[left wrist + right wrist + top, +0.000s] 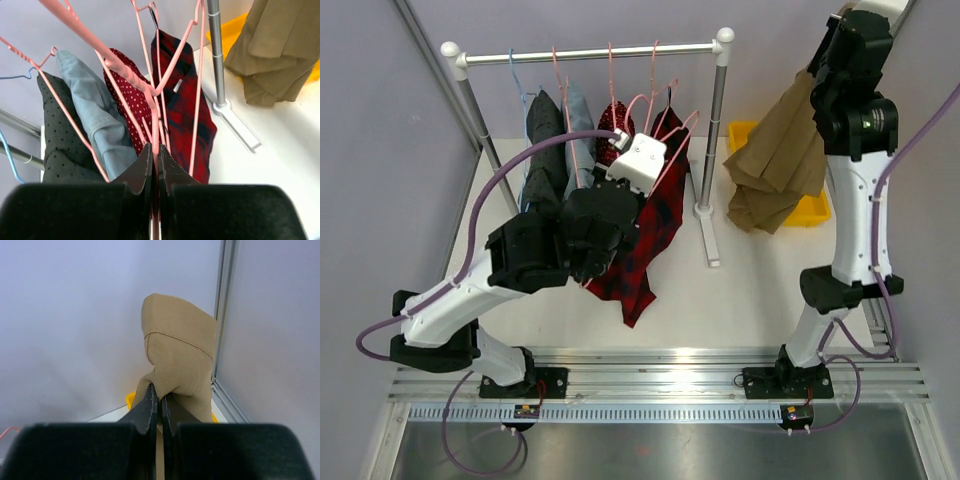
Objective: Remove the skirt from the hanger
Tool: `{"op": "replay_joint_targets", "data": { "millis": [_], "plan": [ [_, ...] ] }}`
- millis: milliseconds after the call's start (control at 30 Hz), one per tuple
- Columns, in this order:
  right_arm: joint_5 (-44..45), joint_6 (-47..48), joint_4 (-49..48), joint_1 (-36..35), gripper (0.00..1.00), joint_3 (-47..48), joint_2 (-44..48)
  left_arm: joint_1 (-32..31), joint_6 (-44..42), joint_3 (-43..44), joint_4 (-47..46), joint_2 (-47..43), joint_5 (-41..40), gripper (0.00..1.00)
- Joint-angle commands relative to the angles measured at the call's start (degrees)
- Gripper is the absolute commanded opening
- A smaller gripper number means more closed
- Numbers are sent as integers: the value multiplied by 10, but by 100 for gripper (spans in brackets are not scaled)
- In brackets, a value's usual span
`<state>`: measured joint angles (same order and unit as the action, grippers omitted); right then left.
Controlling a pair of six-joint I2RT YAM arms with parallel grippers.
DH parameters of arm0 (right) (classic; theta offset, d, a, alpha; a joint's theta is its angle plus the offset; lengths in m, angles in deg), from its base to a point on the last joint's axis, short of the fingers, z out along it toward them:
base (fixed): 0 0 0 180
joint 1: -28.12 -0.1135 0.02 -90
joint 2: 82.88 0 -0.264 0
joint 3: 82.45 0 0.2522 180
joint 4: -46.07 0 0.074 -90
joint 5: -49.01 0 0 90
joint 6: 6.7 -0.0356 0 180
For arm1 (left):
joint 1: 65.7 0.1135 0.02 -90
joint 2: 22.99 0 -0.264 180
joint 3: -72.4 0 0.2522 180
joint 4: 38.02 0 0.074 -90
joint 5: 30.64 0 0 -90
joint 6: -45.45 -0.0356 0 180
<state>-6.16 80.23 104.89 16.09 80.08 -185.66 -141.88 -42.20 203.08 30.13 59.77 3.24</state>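
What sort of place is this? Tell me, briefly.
Probably a robot test cell, not a home: plain panel walls, an aluminium mounting rail, and a small clothes rack with hangers.

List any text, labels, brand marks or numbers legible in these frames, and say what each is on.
None can be read.
The white tag on the red plaid garment is too small to read.
The small boards at the arm bases show only coloured specks, no legible characters.
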Motion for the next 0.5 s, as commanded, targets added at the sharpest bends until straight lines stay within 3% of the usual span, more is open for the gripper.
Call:
{"op": "replay_joint_targets", "data": {
  "millis": [0,167,233,267,300,333,400,433,467],
  "plan": [
    [-100,-9,-24,58,0,72,-64,38,-45,7,-69,15,41,0],
    [-236,-115,-126,115,0,-77,-98,100,-32,15,-81,36,80,0],
    [-260,-134,-91,116,0,-95,-140,118,-39,30,-91,59,95,0],
    [-281,-145,-56,115,33,-83,-162,124,-43,40,-93,69,95,0],
    [-295,-149,-24,132,61,-73,-198,128,-51,51,-95,94,94,0],
    [-295,-164,17,133,77,-87,-203,136,-57,74,-103,105,94,0],
    [-316,-179,-21,132,91,-191,-142,143,-74,100,-112,128,97,0],
    [-327,-187,-114,132,95,-340,-105,149,-81,113,-122,150,96,0],
    [-345,-190,-164,132,99,-413,-29,153,-87,147,-125,164,96,0]
  ]
}}
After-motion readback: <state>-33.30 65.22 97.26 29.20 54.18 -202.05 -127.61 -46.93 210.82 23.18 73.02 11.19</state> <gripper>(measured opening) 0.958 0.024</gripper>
